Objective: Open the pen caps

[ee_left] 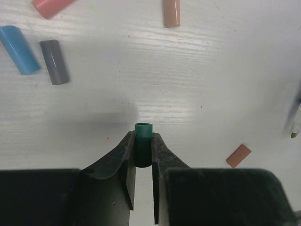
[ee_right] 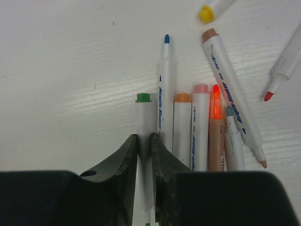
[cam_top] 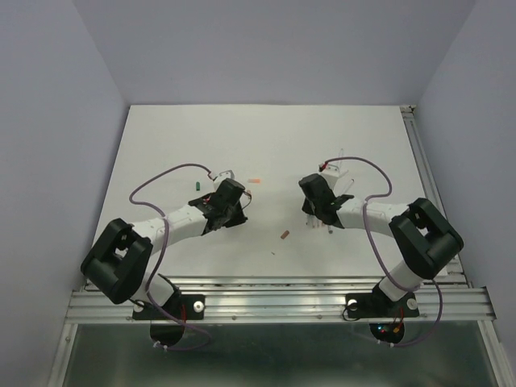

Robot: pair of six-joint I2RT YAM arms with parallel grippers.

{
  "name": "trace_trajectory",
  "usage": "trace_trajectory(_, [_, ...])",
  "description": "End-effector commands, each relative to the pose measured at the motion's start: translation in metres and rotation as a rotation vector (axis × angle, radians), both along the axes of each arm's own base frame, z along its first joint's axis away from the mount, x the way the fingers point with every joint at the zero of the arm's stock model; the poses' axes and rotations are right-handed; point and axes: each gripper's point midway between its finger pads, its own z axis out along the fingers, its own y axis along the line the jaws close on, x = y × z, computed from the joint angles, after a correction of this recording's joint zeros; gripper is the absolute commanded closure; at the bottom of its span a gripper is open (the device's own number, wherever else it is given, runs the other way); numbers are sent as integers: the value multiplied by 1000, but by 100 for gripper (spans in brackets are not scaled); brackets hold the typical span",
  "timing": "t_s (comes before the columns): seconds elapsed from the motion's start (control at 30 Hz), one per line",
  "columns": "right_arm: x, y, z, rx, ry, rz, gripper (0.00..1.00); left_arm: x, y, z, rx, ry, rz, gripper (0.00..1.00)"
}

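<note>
In the left wrist view my left gripper (ee_left: 143, 137) is shut on a dark green pen cap (ee_left: 143, 129), whose open end sticks out past the fingertips just above the table. Loose caps lie ahead: blue (ee_left: 19, 49), grey (ee_left: 54, 61), pink (ee_left: 49, 5), tan (ee_left: 171, 12) and brown-orange (ee_left: 238, 156). In the right wrist view my right gripper (ee_right: 144, 137) is shut on a white pen barrel with a green end (ee_right: 143, 117). In the top view the left gripper (cam_top: 242, 203) and right gripper (cam_top: 316, 211) are low over the table, apart.
Several uncapped white pens lie side by side right of the held barrel: blue-tipped (ee_right: 165, 89), orange-ended (ee_right: 182, 127), pink-ended (ee_right: 200, 127) and an orange highlighter (ee_right: 216, 122). A brown-ended pen (ee_right: 230, 89) lies slanted. Green (cam_top: 197, 186), orange (cam_top: 255, 181) and brown (cam_top: 285, 235) caps lie on the white table (cam_top: 266, 137).
</note>
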Motion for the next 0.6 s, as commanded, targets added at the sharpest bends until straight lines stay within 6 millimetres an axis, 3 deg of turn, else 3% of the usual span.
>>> trace_trajectory(0.0, [17,-2,13,-27,-36,-55,92,18,-2,14,16,-47,3,100])
trace_trajectory(0.23, [19,-1,19,-16,-44,-59,75,27,-4,15,27,-51,1,100])
trace_trajectory(0.3, [18,3,25,10,-48,-49,53,29,-4,14,34,-49,-1,100])
trace_trajectory(0.43, [17,7,41,48,-70,-35,38,35,-4,15,39,-51,-1,99])
trace_trajectory(0.57, [13,7,61,91,-103,-25,27,41,-6,14,57,-53,2,92])
